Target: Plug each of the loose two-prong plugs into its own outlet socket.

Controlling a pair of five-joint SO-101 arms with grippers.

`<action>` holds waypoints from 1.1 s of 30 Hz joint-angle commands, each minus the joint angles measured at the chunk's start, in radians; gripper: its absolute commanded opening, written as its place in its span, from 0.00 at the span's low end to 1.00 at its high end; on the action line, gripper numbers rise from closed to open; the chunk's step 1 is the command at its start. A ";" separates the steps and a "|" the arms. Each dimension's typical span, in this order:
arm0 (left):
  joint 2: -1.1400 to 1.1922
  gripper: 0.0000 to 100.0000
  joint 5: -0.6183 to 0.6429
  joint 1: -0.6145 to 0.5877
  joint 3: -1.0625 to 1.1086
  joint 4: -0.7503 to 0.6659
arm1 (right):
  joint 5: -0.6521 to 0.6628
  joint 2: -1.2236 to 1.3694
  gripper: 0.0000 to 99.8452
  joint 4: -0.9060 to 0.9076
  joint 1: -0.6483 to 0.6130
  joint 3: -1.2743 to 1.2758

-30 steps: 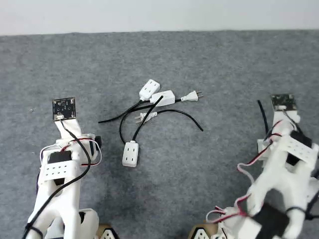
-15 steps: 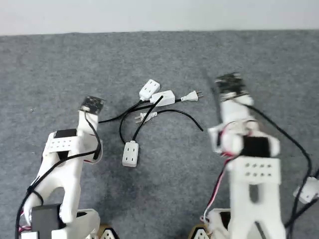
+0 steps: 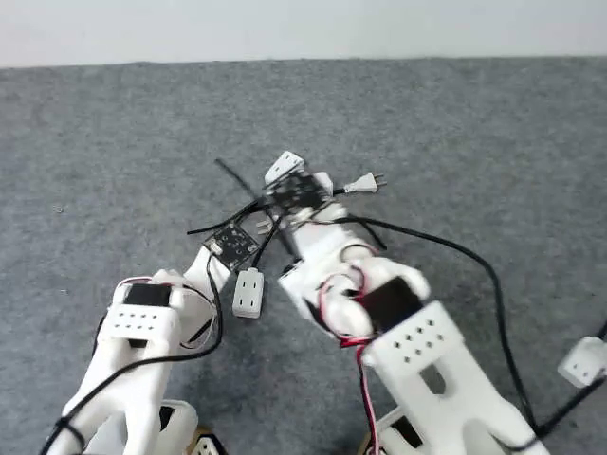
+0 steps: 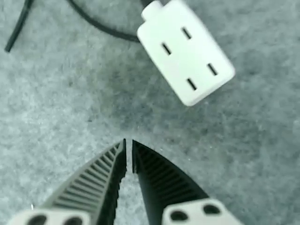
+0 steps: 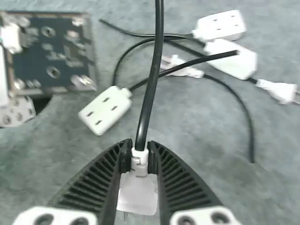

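Near the middle of the grey mat [image 3: 474, 123], the right gripper [image 5: 139, 143] is clamped on a white two-prong plug [image 5: 137, 187], whose long axis runs along the fingers, cord end outward. The left gripper [image 4: 128, 143], jaws closed on nothing, is just beside an outlet socket [image 4: 186, 51] lying lengthwise toward the near edge. A loose plug [image 3: 365, 183] points its prongs at the right edge.

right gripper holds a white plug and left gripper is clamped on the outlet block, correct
No: the left gripper is shut on nothing, the outlet block lying apart from it, as the left wrist view shows. The right gripper does hold a white plug.
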 commanded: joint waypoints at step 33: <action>0.031 0.02 0.002 0.014 -0.033 -0.005 | -0.086 0.018 0.01 -0.133 -0.157 0.051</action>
